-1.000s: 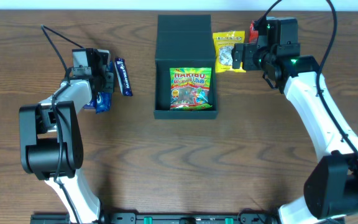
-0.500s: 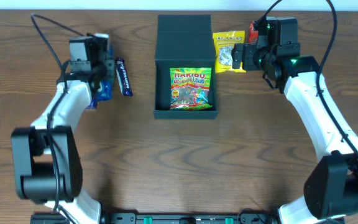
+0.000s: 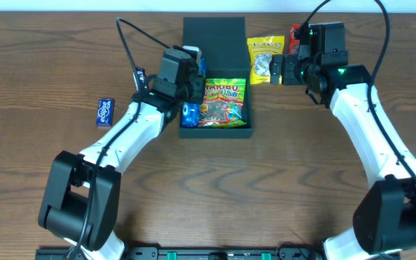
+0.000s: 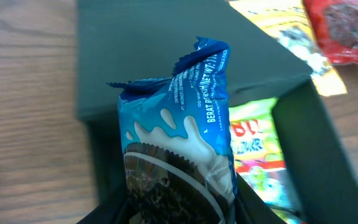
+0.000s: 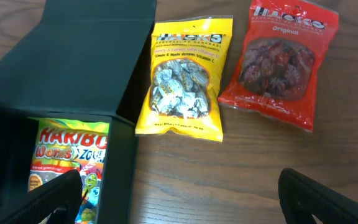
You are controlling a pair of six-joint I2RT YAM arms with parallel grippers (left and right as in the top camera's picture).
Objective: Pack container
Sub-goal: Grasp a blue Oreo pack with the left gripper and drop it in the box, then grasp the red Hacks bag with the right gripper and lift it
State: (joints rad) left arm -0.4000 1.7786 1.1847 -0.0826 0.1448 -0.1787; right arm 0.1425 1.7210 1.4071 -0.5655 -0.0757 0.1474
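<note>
- The left gripper (image 3: 187,100) grips a blue cookie packet (image 4: 179,155) upright between its fingers.
- The open container (image 3: 215,132) lies below those fingers, which are at its left wall; a gummy bag (image 3: 221,101) lies inside.
- The right gripper (image 5: 179,190) is spread wide and empty. A yellow bag (image 5: 188,81) and a red bag (image 5: 278,62) lie ahead of its fingers.

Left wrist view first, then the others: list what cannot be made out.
Left wrist: the cookie packet, cut off at the bottom edge, hides the fingers of the left gripper and part of the container.
Overhead: the red bag is mostly under the right arm; the print on the small blue packet is too small.
Right wrist: the right gripper is blurred at the bottom edge.
</note>
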